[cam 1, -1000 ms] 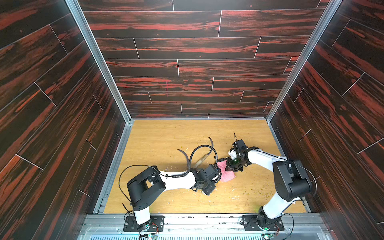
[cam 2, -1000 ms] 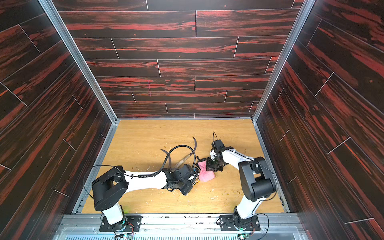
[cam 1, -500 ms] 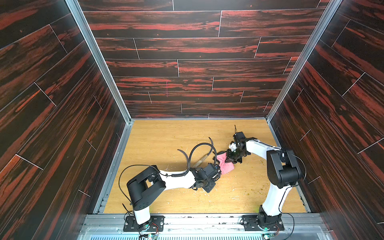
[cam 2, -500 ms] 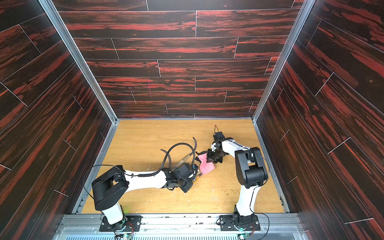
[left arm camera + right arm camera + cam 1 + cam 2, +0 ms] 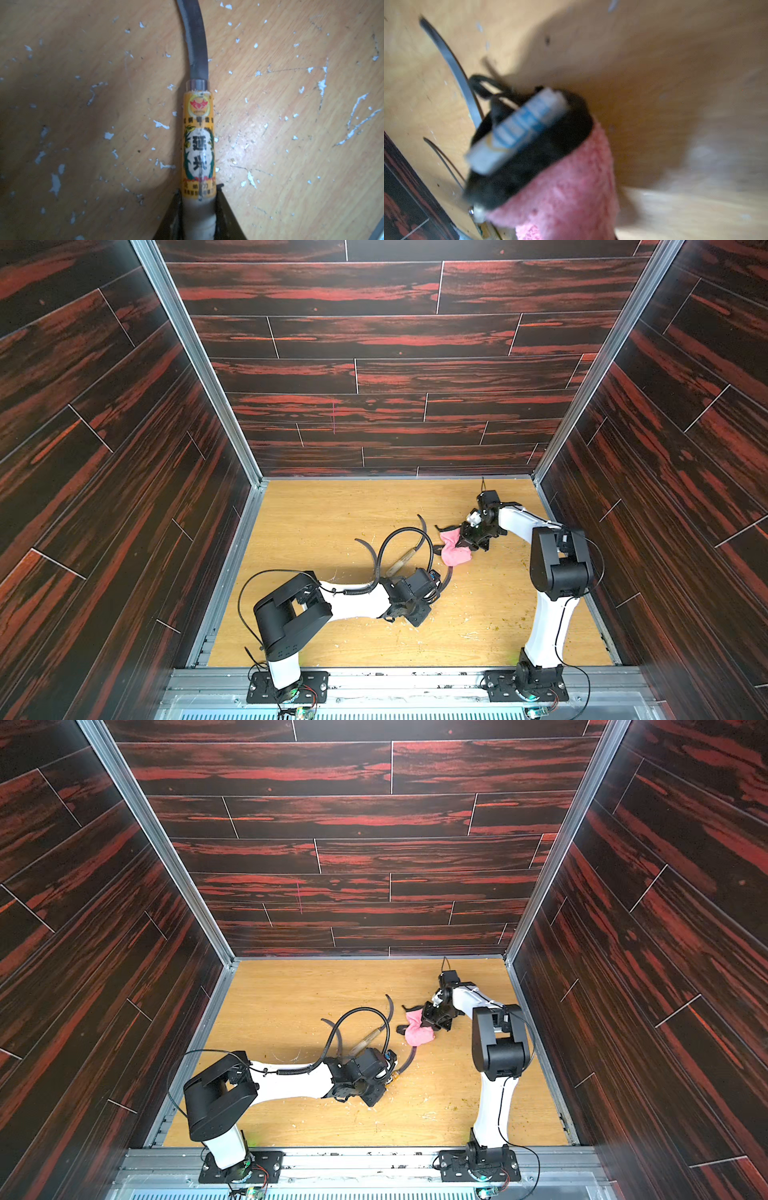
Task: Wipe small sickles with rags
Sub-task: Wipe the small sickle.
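1. Two spare sickles (image 5: 405,558) lie left of centre on the table (image 5: 332,522), untouched.
2. Left gripper (image 5: 198,199) stays clamped on the third sickle (image 5: 197,135) by its handle (image 5: 198,220).
3. Right gripper (image 5: 463,545), pinching the pink rag (image 5: 455,558), has dragged it farther along that blade (image 5: 197,41); this wipe looks nearly done.

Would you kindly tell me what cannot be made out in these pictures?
- Held sickle: blade tip cut off by the left wrist view's edge.
- Rag: motion-blurred in the right wrist view; its tag is unreadable.
- Right pincer: fingertips buried in the rag, too small in both top views.
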Motion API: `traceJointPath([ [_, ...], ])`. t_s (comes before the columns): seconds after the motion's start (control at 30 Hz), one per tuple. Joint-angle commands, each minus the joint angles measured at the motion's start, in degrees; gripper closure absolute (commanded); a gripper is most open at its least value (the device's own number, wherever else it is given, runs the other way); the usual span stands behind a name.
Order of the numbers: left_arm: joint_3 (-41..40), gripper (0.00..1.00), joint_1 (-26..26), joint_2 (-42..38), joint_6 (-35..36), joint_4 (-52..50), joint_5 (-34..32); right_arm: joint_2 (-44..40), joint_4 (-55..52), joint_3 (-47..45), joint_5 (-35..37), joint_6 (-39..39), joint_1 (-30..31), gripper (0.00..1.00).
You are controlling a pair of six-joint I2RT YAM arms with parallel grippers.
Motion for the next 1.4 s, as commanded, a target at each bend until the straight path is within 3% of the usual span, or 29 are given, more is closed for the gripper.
traceJointPath([
  [0.0,-1.43,0.94,-1.61,-1.36,0.55,-4.22,2.94,-0.63,5.72,1.08,2.78,-0.26,-2.01,1.00],
  [0.2,-0.43,0.94,-1.67,-1.17,0.60,-4.54,1.69,-10.31,6.32,-2.20,-6.56,0.28,-2.34,1.00],
  [0.47,2.38,0.94,-1.62,1.54,-0.56,-4.58,-0.18,-27.25,1.70,-14.51,-1.16,0.39,4.87,1.00],
  [0.6,2.82,0.94,-1.62,2.08,-1.43,-4.27,-0.07,-31.25,4.08,-23.50,1.52,3.76,9.49,1.00],
  [0.77,3.41,0.94,-1.65,2.20,-1.67,-5.26,-0.89,-30.15,9.91,-30.50,0.99,5.78,11.59,1.00],
  [1.03,3.96,0.94,-1.66,3.04,-2.70,-5.43,-0.95,-22.51,12.61,-31.05,3.61,4.91,11.35,1.00],
  [1.37,2.70,0.94,-1.61,2.47,-2.82,-6.00,-0.91,-12.50,11.11,-22.55,8.99,2.26,6.32,1.00],
])
